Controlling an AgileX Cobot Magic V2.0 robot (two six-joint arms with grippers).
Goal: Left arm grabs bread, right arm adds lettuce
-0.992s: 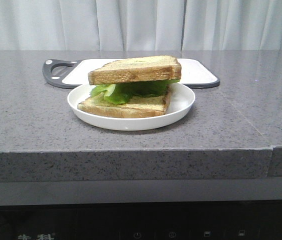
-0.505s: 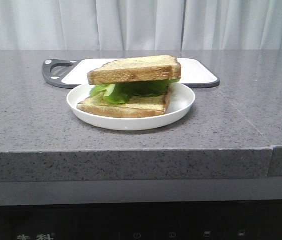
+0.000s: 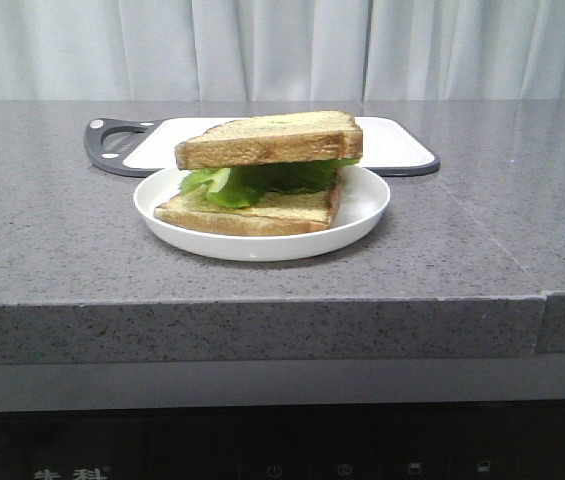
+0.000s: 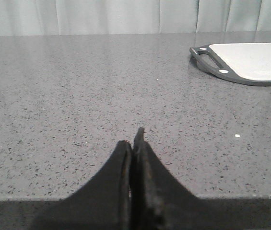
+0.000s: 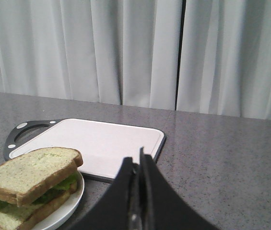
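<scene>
Where the white plate (image 3: 362,215) sits mid-counter, the bread (image 3: 268,138) lies flat atop the lettuce (image 3: 252,182), its long axis running left to right across the front view, crust edge facing the camera. Beneath the leaves rests a second slice (image 3: 252,212) (all three stacked within the plate). Behind it lies a cutting board (image 3: 397,145). My left gripper (image 4: 134,143) is clenched on nothing over bare counter (image 4: 77,96); my right gripper (image 5: 137,165) is likewise closed, empty, near the board.

White plate (image 3: 362,215) on grey speckled counter (image 3: 52,240), white cutting board w/ dark handle (image 3: 397,140) just behind, pale curtains (image 3: 282,50) at back
</scene>
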